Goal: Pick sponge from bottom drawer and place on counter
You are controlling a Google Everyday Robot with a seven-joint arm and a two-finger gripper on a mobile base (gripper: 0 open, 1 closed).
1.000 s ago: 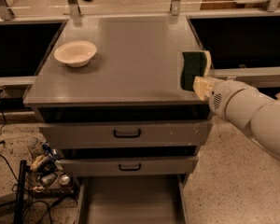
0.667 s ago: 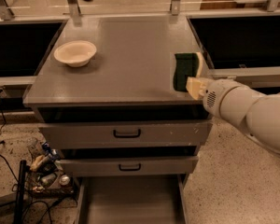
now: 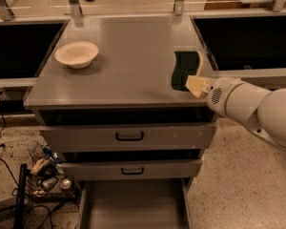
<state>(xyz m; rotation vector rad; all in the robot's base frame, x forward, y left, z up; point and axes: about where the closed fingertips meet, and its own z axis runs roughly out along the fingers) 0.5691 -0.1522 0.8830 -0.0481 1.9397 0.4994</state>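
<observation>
At the right of the counter (image 3: pixel 133 66), the tool (image 3: pixel 196 84) touches the sponge (image 3: pixel 183 69).

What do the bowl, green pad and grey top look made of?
The bowl looks plastic or ceramic: cream, matte. The sponge looks like scouring fibre: dark green, dull. The counter is likely painted metal: smooth grey, faint sheen. The gripper sits at the sponge's near right corner.

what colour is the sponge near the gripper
dark green, paler edge, in the camera view; the gripper is beside the sponge, over the counter
</observation>
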